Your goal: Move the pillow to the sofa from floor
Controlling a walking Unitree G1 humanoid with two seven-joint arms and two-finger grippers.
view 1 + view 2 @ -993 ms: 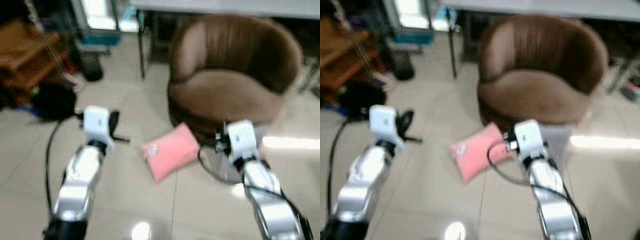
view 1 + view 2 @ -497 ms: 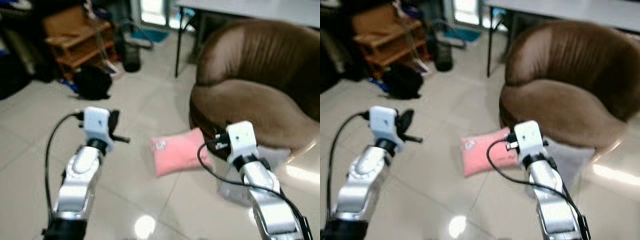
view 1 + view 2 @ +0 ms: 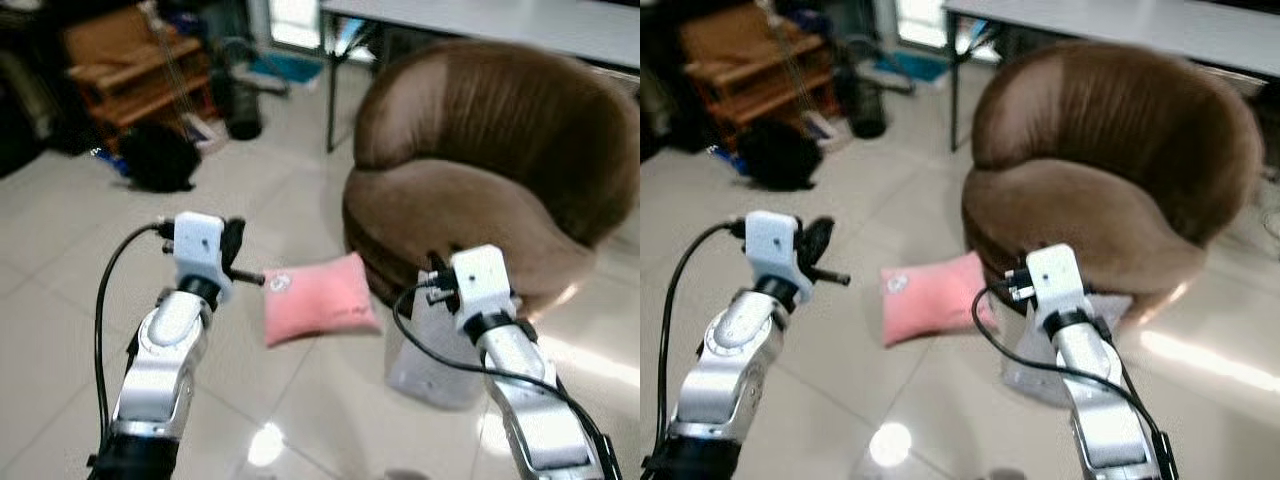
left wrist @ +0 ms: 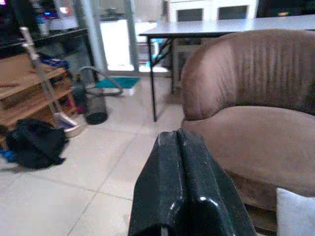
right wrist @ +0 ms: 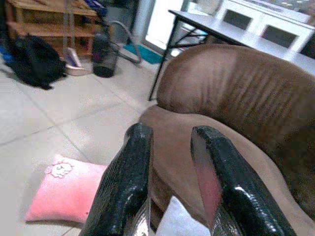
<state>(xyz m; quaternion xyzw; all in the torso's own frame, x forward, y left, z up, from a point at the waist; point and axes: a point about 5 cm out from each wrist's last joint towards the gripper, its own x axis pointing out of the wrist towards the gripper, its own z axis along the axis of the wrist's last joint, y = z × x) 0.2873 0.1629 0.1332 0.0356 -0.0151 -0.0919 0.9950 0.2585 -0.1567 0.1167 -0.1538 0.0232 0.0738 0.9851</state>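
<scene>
The whole scene has slid leftward since half a second ago, so the camera has swung, while the arms sit at the same spots in the picture. The pink pillow (image 3: 320, 310) lies flat on the tiled floor (image 3: 60, 300), touching nothing but the tiles, just near-left of the brown sofa (image 3: 480, 190). The left gripper (image 3: 245, 272) hovers just left of the pillow with its fingers (image 4: 184, 196) pressed together and nothing between them. The right gripper (image 5: 172, 187), its fingers parted and empty, hangs to the right of the pillow, in front of the sofa's base. A pale grey cushion (image 3: 430, 350) leans against the sofa beneath the right arm. Far left sit a black bag (image 3: 155, 160) and a wooden shelf (image 3: 125, 65); a white table (image 3: 500, 20) stands behind the sofa.
</scene>
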